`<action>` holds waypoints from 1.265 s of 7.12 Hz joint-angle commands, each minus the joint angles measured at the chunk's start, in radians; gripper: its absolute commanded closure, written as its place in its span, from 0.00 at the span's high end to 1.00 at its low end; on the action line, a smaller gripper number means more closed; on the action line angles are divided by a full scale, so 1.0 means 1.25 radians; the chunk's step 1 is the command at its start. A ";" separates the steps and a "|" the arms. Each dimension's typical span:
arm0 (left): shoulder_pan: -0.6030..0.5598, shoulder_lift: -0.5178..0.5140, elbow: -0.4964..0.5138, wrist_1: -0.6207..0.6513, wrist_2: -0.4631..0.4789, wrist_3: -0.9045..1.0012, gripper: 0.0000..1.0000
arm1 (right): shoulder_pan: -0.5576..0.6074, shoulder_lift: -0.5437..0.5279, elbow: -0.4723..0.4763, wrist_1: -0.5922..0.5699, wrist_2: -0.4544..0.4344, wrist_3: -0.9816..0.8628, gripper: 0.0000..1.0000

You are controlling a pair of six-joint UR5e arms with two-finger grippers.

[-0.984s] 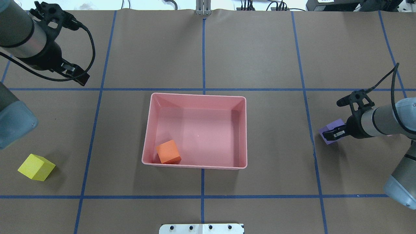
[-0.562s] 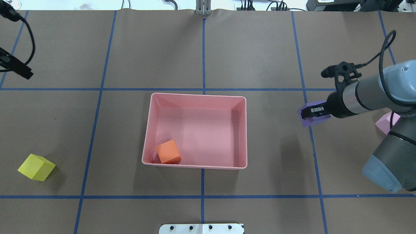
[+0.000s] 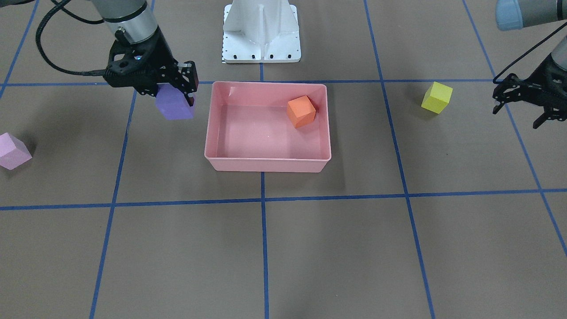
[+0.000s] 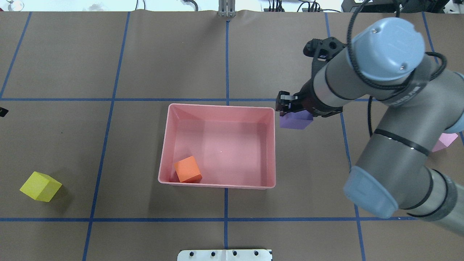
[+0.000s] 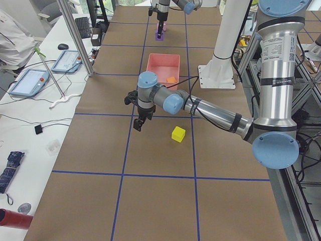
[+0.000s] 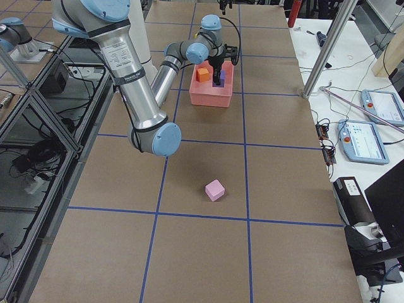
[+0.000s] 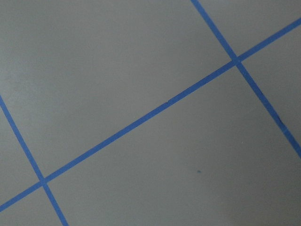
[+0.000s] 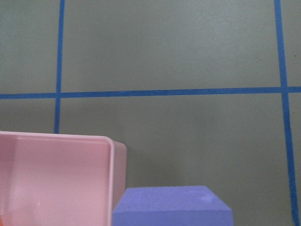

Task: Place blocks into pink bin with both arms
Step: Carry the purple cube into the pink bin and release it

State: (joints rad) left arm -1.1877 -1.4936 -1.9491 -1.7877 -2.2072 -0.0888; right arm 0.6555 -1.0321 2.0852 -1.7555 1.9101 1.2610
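Note:
The pink bin (image 4: pixel 221 106) sits mid-table with the orange block (image 4: pixel 187 169) in its near left corner. My right gripper (image 4: pixel 287 107) is shut on the purple block (image 4: pixel 295 120) and holds it above the table, just outside the bin's far right corner. The same shows in the front view: gripper (image 3: pixel 177 91), purple block (image 3: pixel 173 106), bin (image 3: pixel 266 165). The yellow block (image 4: pixel 40 186) lies at the near left. The light pink block (image 4: pixel 446 141) is half hidden by my right arm. My left gripper (image 3: pixel 516 117) is open and empty, beyond the yellow block (image 3: pixel 437 97).
Blue tape lines grid the brown table cover. The white base pedestal (image 3: pixel 261 31) stands on the near side of the bin. My right arm's elbow (image 4: pixel 384 47) hangs high over the table's right half. Poles and operator tablets stand past the far edge.
My right gripper has carried the purple block up off the table and leftward to the bin's far right corner. My left gripper has swung left, out of the overhead view.

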 commanded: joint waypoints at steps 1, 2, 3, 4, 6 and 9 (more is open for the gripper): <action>0.004 0.055 0.007 -0.101 -0.010 -0.069 1.00 | -0.107 0.112 -0.080 -0.023 -0.131 0.136 0.20; 0.006 0.057 0.004 -0.109 -0.011 -0.069 1.00 | -0.127 0.118 -0.096 -0.022 -0.163 0.146 0.78; 0.010 0.060 0.006 -0.126 -0.018 -0.069 1.00 | -0.133 0.118 -0.095 -0.023 -0.180 0.148 0.99; 0.020 0.089 0.006 -0.170 -0.022 -0.070 1.00 | -0.133 0.120 -0.094 -0.023 -0.181 0.147 1.00; 0.104 0.121 0.007 -0.299 -0.011 -0.216 1.00 | -0.122 0.109 -0.073 -0.023 -0.173 0.125 1.00; 0.283 0.182 0.004 -0.429 0.131 -0.382 1.00 | 0.008 0.061 -0.058 -0.024 -0.078 -0.036 1.00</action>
State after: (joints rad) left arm -0.9277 -1.2928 -1.9424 -2.2660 -2.1203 -0.4674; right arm 0.6034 -0.9277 2.0008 -1.7857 1.7616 1.2966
